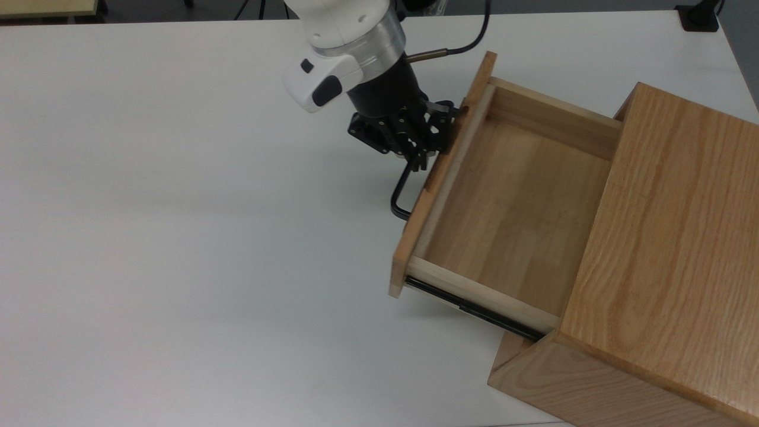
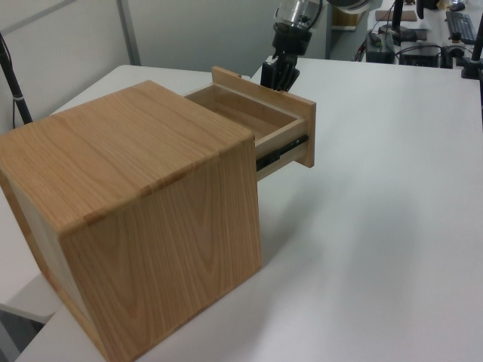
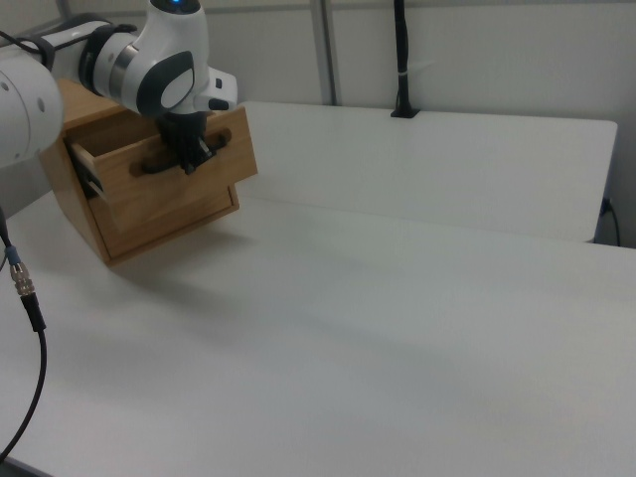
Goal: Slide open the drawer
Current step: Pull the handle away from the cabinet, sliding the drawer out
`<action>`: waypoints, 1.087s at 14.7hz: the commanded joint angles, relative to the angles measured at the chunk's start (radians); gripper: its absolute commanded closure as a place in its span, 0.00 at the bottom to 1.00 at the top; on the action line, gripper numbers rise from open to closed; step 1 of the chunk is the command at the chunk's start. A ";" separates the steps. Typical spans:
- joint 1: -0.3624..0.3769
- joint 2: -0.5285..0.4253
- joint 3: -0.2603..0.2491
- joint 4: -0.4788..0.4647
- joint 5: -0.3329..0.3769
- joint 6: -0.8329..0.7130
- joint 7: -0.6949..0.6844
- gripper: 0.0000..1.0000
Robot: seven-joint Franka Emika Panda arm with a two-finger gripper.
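1. The drawer stands well out of the oak casing on the white table.
2. The gripper is clamped on the black handle.
3. Pull straight along the rails; sideways drag may bind them.

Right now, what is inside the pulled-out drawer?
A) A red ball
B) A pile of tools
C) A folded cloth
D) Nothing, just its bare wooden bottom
D. In the top view the drawer stands well out of the wooden box and only its bare light wood floor is visible, while the gripper sits at the black handle on the front panel.
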State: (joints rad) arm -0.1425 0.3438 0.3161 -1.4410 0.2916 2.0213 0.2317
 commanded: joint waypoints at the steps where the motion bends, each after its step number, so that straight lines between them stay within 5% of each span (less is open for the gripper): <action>1: -0.003 -0.071 -0.041 -0.032 -0.008 -0.061 -0.061 0.87; 12: -0.003 -0.115 -0.152 -0.025 -0.068 -0.187 -0.150 0.82; 13: -0.003 -0.117 -0.155 -0.024 -0.068 -0.191 -0.153 0.61; 14: -0.003 -0.115 -0.158 -0.024 -0.068 -0.191 -0.146 0.01; 16: -0.003 -0.117 -0.158 -0.024 -0.095 -0.193 -0.143 0.00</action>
State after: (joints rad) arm -0.1435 0.2635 0.1780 -1.4446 0.2332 1.8566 0.1179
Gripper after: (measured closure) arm 0.665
